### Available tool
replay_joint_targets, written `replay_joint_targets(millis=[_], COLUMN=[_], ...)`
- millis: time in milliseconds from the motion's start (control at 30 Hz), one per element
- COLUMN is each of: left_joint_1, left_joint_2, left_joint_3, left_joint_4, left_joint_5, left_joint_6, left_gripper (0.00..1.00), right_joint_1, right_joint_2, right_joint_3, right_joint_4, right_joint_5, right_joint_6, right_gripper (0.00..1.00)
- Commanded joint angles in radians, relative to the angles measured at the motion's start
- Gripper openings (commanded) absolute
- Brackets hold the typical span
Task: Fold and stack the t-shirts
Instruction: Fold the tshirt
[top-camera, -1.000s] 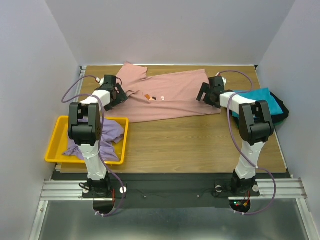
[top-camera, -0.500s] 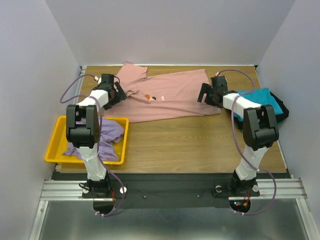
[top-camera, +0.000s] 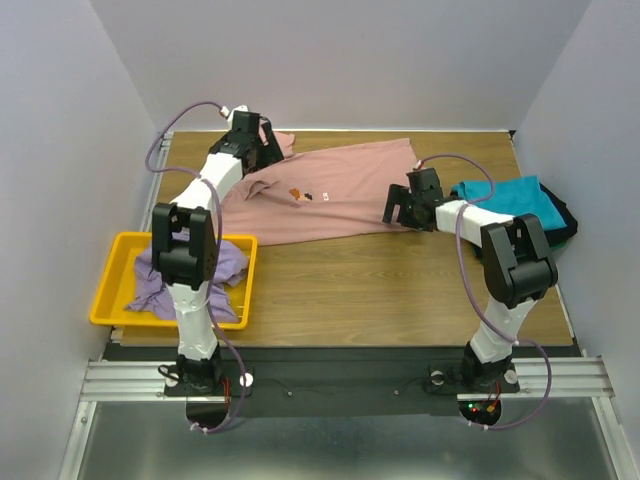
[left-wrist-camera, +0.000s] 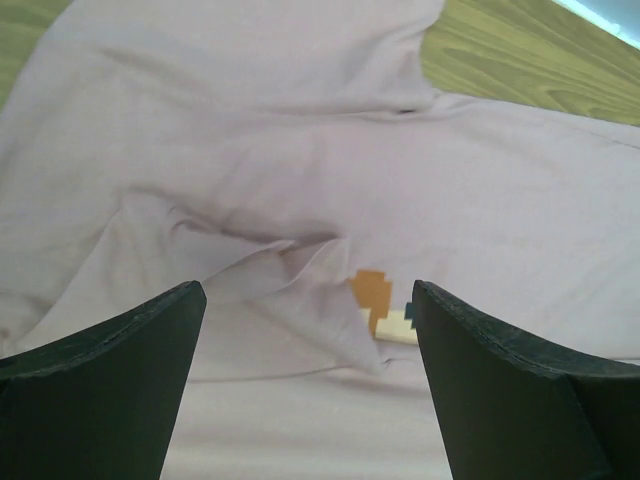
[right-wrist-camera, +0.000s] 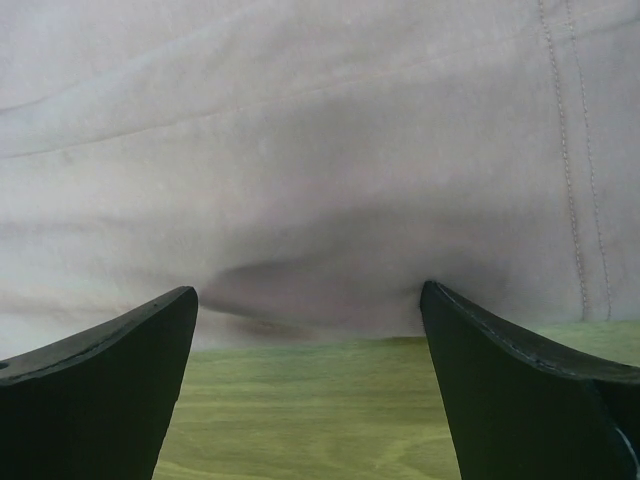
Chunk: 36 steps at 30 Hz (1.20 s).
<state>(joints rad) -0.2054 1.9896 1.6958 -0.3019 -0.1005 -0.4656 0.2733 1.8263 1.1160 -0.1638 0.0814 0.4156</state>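
Note:
A dusty pink t-shirt (top-camera: 340, 185) lies spread flat across the back of the table, its pixel-figure print (top-camera: 305, 195) facing up. My left gripper (top-camera: 266, 152) hovers open over its far left shoulder; in the left wrist view the gripper (left-wrist-camera: 305, 300) frames creased pink cloth (left-wrist-camera: 250, 160) and the print (left-wrist-camera: 380, 305). My right gripper (top-camera: 394, 213) is open at the shirt's near right hem; in the right wrist view the gripper (right-wrist-camera: 308, 300) straddles the hem edge (right-wrist-camera: 320, 290). A teal t-shirt (top-camera: 510, 192) lies on a black one (top-camera: 563, 222) at the right. A lavender t-shirt (top-camera: 205, 268) sits in the bin.
The yellow plastic bin (top-camera: 108, 292) stands at the near left beside the left arm's base. Bare wood table (top-camera: 370, 285) stretches in front of the pink shirt. Grey walls close in the back and both sides.
The left arm has swung from the shirt's left side up to the far back, over the shoulder. The right gripper has shifted left and nearer, to the hem. Both stay open.

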Motion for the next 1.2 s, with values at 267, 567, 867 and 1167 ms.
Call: replay_joint_targets(millis=[267,567,867,1167], left_joint_1=[-0.069,-0.077,-0.081,-0.089], left_joint_2=[0.213,0.304,0.357,0.4], left_joint_3=[0.265,0.343,0.401,0.416], left_joint_4=[-0.189,-0.224,-0.256,-0.275], left_joint_5=[-0.122,-0.202,-0.197,-0.179], left_joint_6=[0.094,0.128,0.142,0.177], left_gripper=[0.96,0.82,0.73,0.56], right_joint_1=[-0.008,-0.009,-0.008,-0.009], right_joint_2=[0.073,0.073,0.068,0.05], right_joint_3=[-0.022,-0.033,-0.033,-0.054], right_joint_4=[0.01,0.01,0.01,0.01], right_joint_5=[0.04,0.054,0.058,0.083], right_joint_6=[0.038,0.034,0.032,0.04], right_gripper=[1.0,1.0,1.0,1.0])
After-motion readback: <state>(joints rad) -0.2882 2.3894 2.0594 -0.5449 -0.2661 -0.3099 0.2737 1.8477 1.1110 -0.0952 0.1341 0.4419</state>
